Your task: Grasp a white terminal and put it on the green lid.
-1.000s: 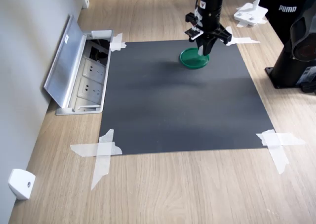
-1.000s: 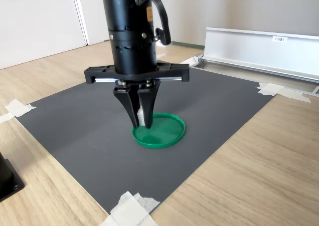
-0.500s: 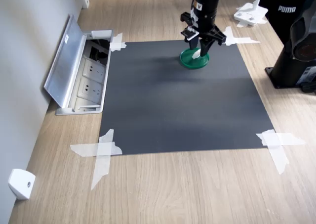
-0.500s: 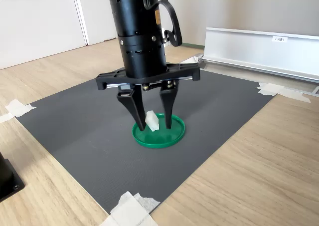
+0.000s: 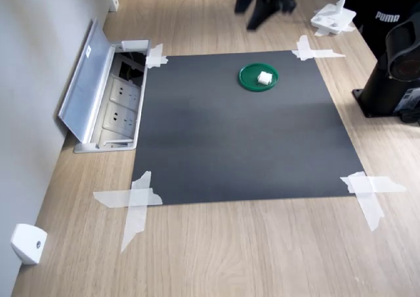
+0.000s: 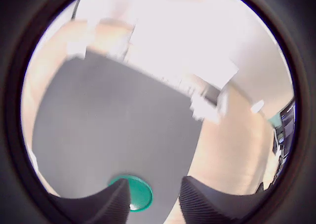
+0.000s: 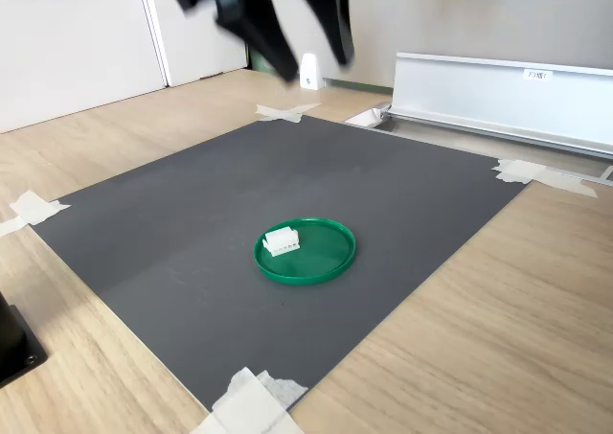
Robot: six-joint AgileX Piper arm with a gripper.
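1st ext. view: pincer (image 5: 262, 5) blurred at top edge, well above the mat, fingers apart, holding nothing. White terminal (image 5: 264, 77) lying inside the green lid (image 5: 249, 80), toward the first exterior view's right of centre. Placement looks done; best now to pull straight up and clear, no sideways sweep that could clip the lid rim. Wrist view: two dark fingertips (image 6: 207, 204) spread w/ a gap between; green lid (image 6: 140, 194) partly visible by them, terminal hard to make out. 2nd ext. view: pincer (image 7: 287, 22) high, motion-blurred, released. Lid (image 7: 326, 257) flat on black mat (image 7: 172, 223), holding only the terminal (image 7: 281, 240), near the rim on the second exterior view's left. Nothing else in it.
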